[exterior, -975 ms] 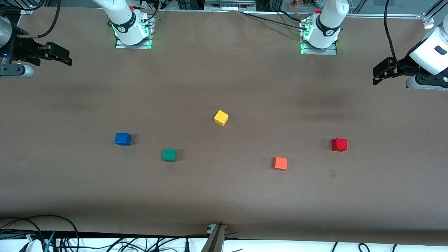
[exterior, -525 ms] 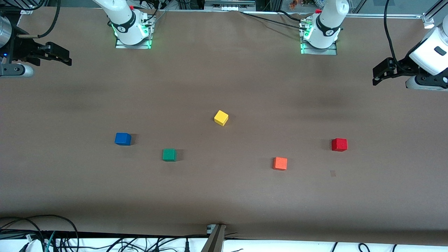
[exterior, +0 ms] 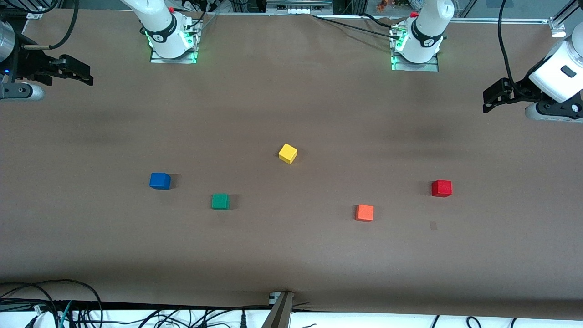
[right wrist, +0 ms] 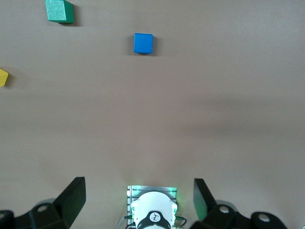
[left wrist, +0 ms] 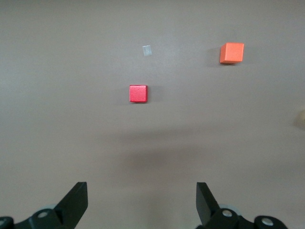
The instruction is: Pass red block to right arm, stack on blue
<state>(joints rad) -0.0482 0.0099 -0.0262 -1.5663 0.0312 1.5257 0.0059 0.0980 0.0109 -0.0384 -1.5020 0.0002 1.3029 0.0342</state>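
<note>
Meanwhile the red block [exterior: 442, 188] sits on the table [exterior: 291, 114], toward the left arm's end from the yellow cube [exterior: 288, 153]; the blue block [exterior: 160, 181] lies toward the right arm's end. Both the left gripper [left wrist: 142, 202] and right gripper [right wrist: 139, 198] hang wide open and empty, high over their own ends of the table.

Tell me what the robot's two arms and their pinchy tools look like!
Both arms are white with black rings at the joints and green lights glowing at their bases. The right tool is slim and black, on a shiny silver wrist with a black cable looping in. The left tool is a black claw on a white wrist, also trailing a black cable.
</note>
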